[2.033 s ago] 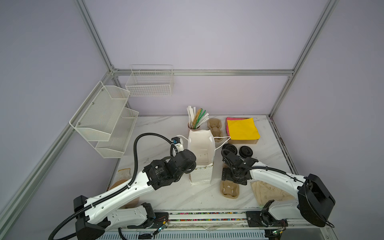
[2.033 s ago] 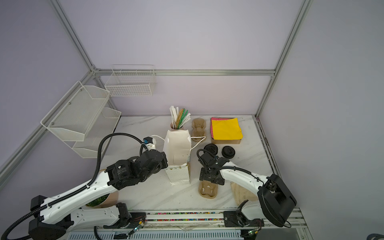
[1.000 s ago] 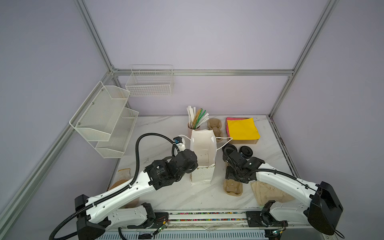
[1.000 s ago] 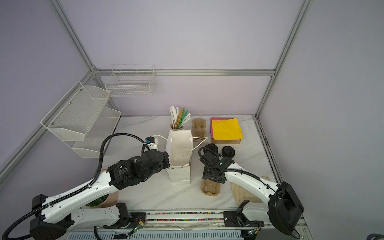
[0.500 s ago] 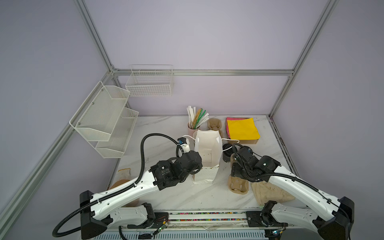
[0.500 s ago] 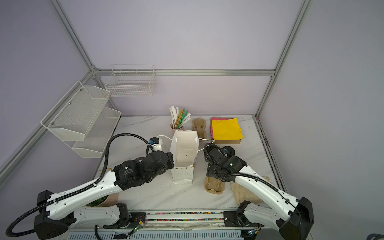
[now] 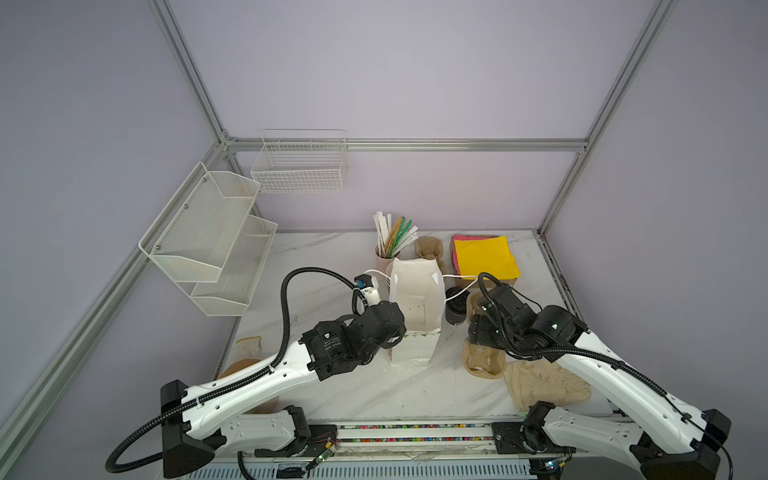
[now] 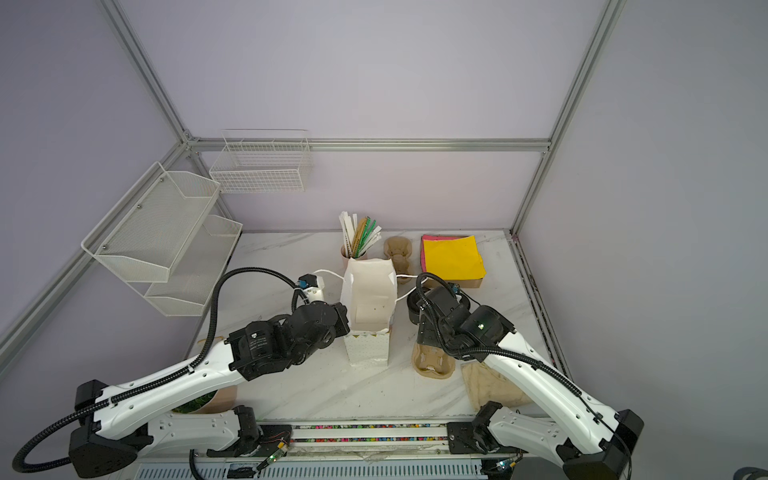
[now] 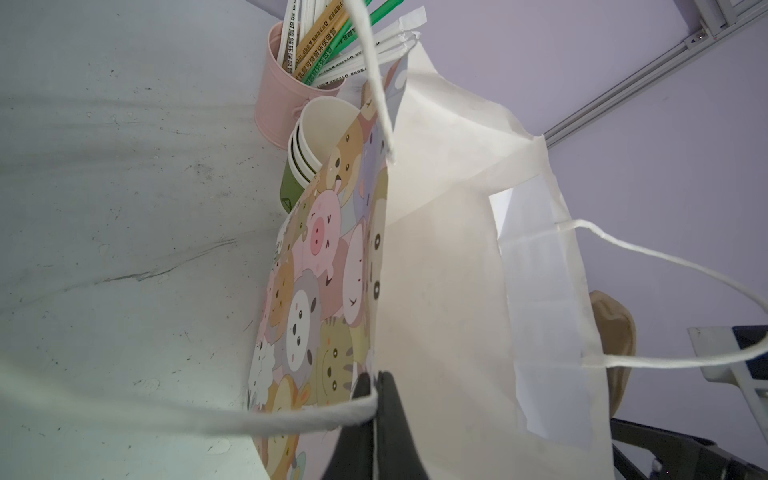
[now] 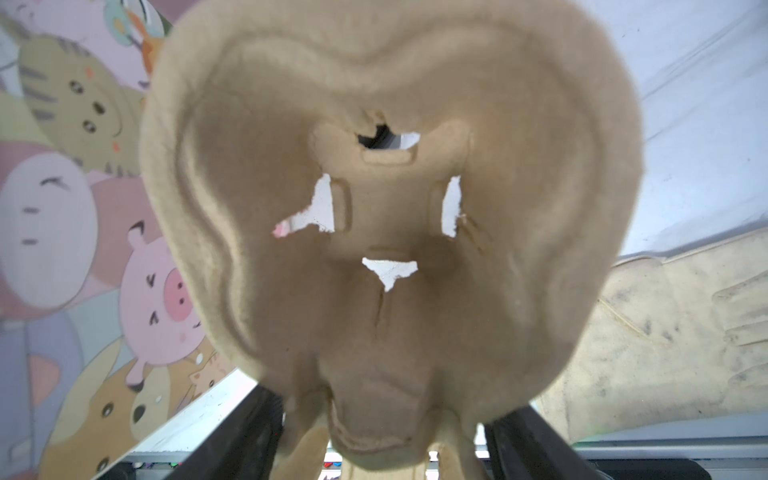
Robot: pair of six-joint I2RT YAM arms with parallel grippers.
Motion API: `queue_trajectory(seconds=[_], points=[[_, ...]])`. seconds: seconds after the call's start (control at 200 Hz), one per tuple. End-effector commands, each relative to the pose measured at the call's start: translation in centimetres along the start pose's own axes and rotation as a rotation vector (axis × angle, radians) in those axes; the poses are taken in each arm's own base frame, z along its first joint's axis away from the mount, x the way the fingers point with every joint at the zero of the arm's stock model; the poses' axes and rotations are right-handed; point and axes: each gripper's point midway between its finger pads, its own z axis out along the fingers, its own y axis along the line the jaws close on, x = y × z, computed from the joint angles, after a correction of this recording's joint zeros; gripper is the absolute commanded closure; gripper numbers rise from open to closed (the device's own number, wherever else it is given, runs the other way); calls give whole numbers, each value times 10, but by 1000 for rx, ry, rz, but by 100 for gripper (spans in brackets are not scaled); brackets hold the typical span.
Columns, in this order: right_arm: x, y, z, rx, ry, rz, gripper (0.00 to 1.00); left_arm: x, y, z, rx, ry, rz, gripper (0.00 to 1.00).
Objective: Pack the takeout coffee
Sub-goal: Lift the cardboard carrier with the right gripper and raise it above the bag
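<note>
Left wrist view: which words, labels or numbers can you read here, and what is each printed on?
"可降解环保吸管": printed along the brown and green paper straw wrappers standing in the pink round cup; the other characters on them are too blurred to read.
Cartoon-animal paper bag: animal faces only, no words.
No other text shows.

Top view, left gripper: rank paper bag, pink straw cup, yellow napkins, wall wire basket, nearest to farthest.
1. paper bag: touching, the left gripper is shut on its left edge.
2. pink straw cup: just behind the bag.
3. yellow napkins: back right.
4. wire basket: on the back wall, up and left.
</note>
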Motion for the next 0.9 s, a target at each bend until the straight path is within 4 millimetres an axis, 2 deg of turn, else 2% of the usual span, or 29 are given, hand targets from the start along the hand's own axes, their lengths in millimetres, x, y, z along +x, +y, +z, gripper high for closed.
queue_trajectory(seconds=[0.0, 0.115, 0.39, 0.52, 0.63, 0.685, 0.75, 0.895], points=[[-7, -4, -21, -7, -34, -36, 24, -27, -27, -11, 65, -69, -77, 100], [-21, -1, -41, -18, -76, -47, 24, -30, -35, -11, 85, -71, -84, 94], [-47, 12, -83, -72, -137, -67, 24, -38, -44, -15, 105, -88, -61, 61], [-56, 23, -100, -127, -154, -73, 24, -47, -43, -23, 114, -116, -57, 53], [-65, 31, -115, -164, -175, -77, 24, -54, -43, -30, 122, -134, -48, 39], [-68, 35, -121, -184, -181, -80, 25, -56, -44, -32, 126, -139, -42, 36], [-70, 39, -126, -203, -186, -86, 25, -59, -46, -35, 134, -145, -29, 23], [-80, 46, -141, -225, -211, -93, 25, -74, -49, -46, 141, -189, 19, 16]])
